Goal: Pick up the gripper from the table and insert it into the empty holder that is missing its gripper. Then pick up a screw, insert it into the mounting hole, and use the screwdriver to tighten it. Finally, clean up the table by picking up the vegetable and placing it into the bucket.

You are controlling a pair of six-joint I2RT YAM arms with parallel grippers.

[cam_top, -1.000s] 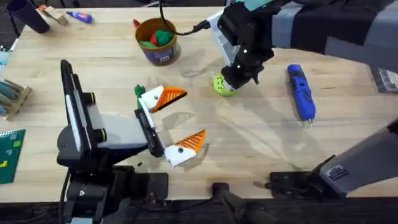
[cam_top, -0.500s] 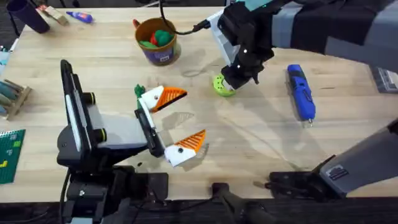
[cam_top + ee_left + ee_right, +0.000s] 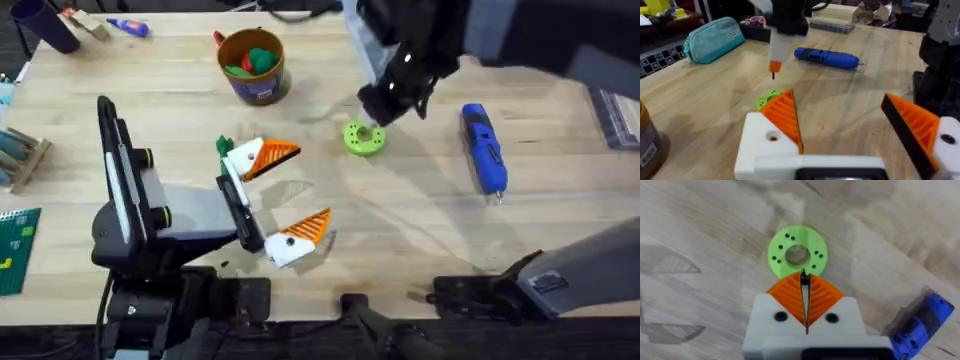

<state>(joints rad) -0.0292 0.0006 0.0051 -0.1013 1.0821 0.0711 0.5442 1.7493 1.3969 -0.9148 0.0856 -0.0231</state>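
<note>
The right gripper (image 3: 805, 300) is clenched on a tiny screw (image 3: 803, 278) above the green disc (image 3: 796, 254); the left gripper (image 3: 285, 195) gapes empty. The screw looks stiff, light and slippery, so it is probably best pinched near its head

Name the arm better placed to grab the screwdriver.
Right. The right gripper hangs over the green disc, near the screwdriver; the left gripper sits farther off. It pinches what looks like a screw, probably to be placed first.
</note>
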